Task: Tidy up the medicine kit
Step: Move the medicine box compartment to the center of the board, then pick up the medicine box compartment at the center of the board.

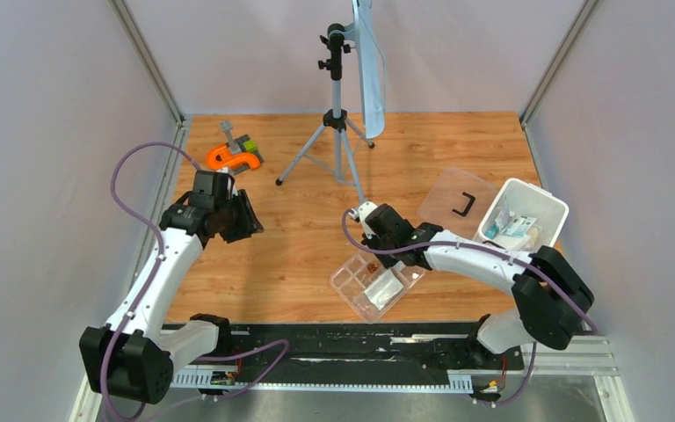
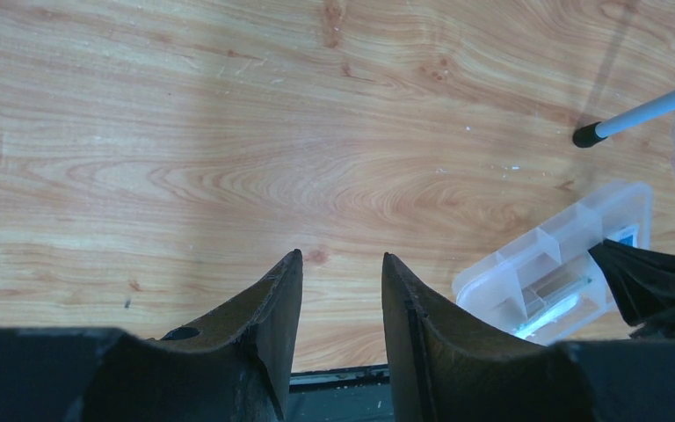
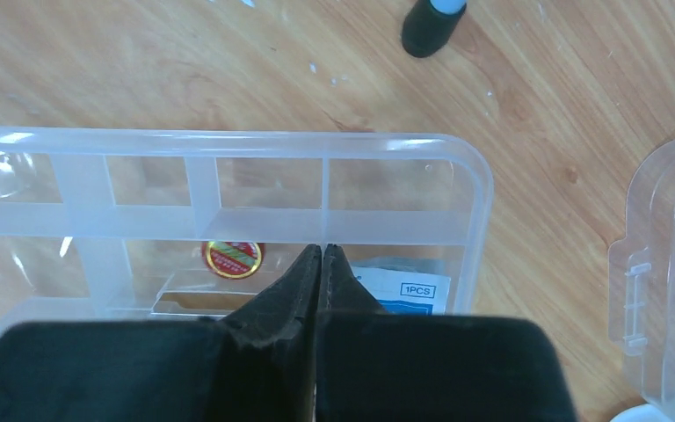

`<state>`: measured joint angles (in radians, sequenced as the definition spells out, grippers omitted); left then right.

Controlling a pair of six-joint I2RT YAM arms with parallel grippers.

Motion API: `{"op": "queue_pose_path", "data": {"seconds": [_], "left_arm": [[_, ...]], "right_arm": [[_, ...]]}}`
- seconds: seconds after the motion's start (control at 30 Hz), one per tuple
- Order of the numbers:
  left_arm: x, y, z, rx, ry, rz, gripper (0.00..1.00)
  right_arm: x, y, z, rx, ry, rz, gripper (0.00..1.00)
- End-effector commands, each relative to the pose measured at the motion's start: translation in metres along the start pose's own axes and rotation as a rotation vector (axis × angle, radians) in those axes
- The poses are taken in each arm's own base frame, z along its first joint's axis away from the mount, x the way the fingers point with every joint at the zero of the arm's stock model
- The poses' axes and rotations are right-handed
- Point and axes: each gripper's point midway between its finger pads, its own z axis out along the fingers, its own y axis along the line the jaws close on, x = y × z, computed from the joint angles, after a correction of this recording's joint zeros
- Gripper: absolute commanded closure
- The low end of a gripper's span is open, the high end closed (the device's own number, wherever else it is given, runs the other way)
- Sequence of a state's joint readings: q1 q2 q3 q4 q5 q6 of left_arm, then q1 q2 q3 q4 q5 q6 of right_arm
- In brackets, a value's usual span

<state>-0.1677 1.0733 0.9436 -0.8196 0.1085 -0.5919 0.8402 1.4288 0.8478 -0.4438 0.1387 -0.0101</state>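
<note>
The job looked to me only partly done. The white tub [image 1: 552,204] stood at the right edge of the counter [image 1: 308,255], with its clear lid [image 1: 444,195] already off and lying flat just beside it, toward the middle. The divided tray [image 1: 344,283] was out of the tub and lay near the front edge, a little right of the middle. Most of the small packets [image 1: 510,226] sat loose in the tub, while one packet [image 3: 409,294] with a blue mark lay in a compartment of the tray (how many others were there, I could not tell). I judged that the sorting of packets, the return of the tray and the closing of the lid were all left to do.

The right gripper [image 3: 321,255] hung directly over the tray, its fingers pressed together with nothing visible between them. The packet lay just beside their tips, and I could not tell whether they touched it. The left gripper [image 2: 342,259] hovered nearer the left edge, fingers apart and empty, well apart from the tray.
</note>
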Motion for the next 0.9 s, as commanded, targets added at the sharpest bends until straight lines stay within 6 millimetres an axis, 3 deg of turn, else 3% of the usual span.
{"op": "queue_pose_path", "data": {"seconds": [0.0,0.17,0.23,0.37,0.53,0.67,0.87], "left_arm": [[-0.007,-0.004,0.003,0.028,-0.02,0.014,0.53],[-0.009,-0.005,0.003,0.028,-0.019,0.018,0.53],[-0.009,-0.005,0.003,0.028,-0.019,0.017,0.53],[-0.008,-0.006,0.005,0.034,-0.015,0.016,0.53],[-0.008,-0.005,0.008,0.032,-0.013,0.016,0.53],[-0.008,-0.007,0.012,0.04,-0.004,0.015,0.53],[-0.01,-0.011,0.017,0.054,0.008,0.013,0.54]], "right_arm": [[-0.006,-0.026,0.016,0.088,0.007,-0.031,0.98],[-0.017,-0.038,0.016,0.161,0.0,0.017,0.7],[-0.024,-0.037,0.009,0.151,-0.031,0.044,0.65],[-0.038,-0.043,-0.014,0.153,-0.117,0.141,0.65],[-0.026,-0.039,-0.035,0.077,-0.175,0.268,0.66],[-0.002,-0.03,-0.034,0.024,-0.145,0.283,0.65],[0.009,-0.016,-0.027,-0.054,-0.108,0.236,0.69]]}}
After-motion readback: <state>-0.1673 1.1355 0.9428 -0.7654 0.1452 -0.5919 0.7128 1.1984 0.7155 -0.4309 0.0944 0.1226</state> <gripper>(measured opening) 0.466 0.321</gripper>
